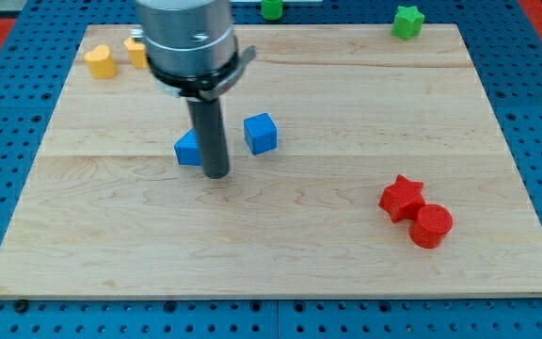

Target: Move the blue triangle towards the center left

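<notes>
The blue triangle [187,149] lies on the wooden board [271,254], left of the middle. My rod hides its right part. My tip [216,173] rests on the board at the triangle's right side, touching or nearly touching it. The blue cube [261,133] stands a little to the right of the rod, apart from the triangle.
Two yellow blocks sit at the top left, one [101,61] in full view and one [135,49] partly behind the arm. A red star [402,197] and a red cylinder [431,226] touch at the right. A green star [406,21] and another green block [271,8] lie at the top edge.
</notes>
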Robot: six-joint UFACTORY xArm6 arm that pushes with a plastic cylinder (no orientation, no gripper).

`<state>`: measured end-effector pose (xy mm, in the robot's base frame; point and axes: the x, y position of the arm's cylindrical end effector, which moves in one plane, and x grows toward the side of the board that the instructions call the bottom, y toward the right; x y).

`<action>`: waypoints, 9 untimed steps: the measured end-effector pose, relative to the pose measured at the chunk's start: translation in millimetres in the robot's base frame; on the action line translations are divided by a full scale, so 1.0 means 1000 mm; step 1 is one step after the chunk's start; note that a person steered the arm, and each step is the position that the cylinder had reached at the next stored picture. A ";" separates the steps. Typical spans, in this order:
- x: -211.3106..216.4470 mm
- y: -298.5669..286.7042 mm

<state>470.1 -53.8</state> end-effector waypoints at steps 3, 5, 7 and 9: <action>-0.027 -0.101; -0.054 -0.077; -0.058 -0.198; -0.092 -0.055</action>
